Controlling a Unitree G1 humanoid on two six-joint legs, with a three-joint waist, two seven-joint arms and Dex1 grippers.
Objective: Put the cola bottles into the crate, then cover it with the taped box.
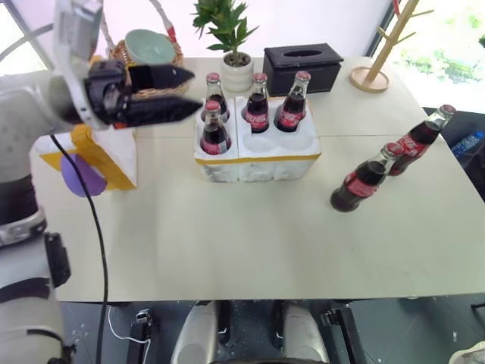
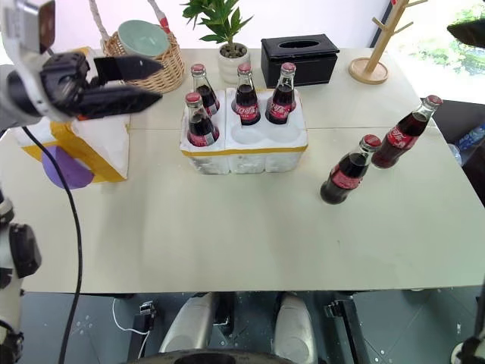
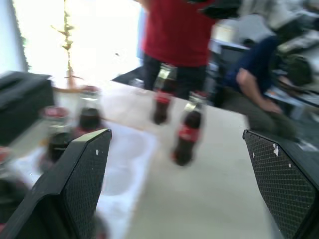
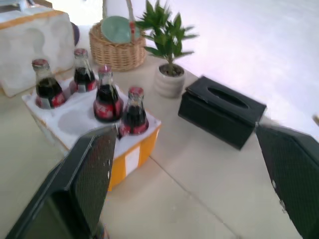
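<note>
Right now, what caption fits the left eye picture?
Four colas sit in the crate, two wait outside, left gripper open above the table.

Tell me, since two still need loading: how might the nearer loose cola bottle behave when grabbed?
The small dark glass cola bottle with red label is tall and narrow, so probably tips easily. Smooth glass may slip. It looks full, so likely heavy for its size.

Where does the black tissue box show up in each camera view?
Left eye view: the black tissue box sits at the table's far edge, behind the crate.
Right eye view: same spot.
Left wrist view: a dark block at the picture's edge, probably the box.
Right wrist view: beside the potted plant, box at.
Shared landmark: the crate.
</note>
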